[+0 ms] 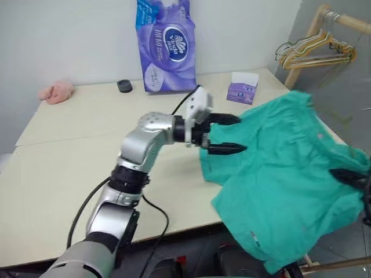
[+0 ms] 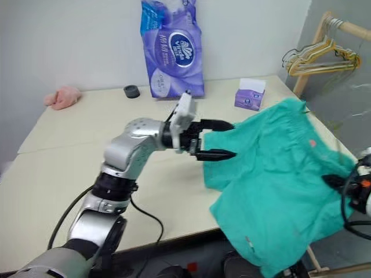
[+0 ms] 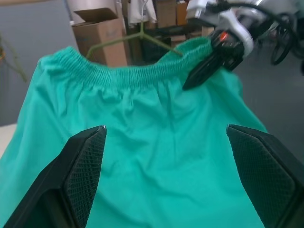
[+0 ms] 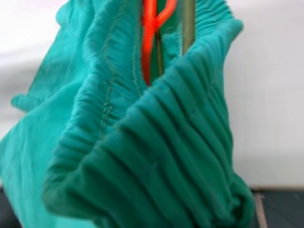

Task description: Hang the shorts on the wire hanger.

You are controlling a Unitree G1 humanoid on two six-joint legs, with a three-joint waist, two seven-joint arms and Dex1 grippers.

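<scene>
Right claw (image 3: 202, 76) pinches the shorts (image 1: 278, 174) by the waistband; left claw (image 1: 223, 134) gapes empty beside them; best grip the opposite waistband edge squarely.

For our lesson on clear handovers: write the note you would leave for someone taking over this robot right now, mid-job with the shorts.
Left claw: open, level, at the near edge of the shorts, not gripping.
Right claw: shut on the shorts' waistband, holding them up past the table's right edge, partly draped over it.
Hanger: a thin wire hanger shows inside the waistband in the left wrist view. More hangers hang on the wooden rack.
Done: shorts picked up.
Left: hang up the hanger with the shorts on it.
</scene>
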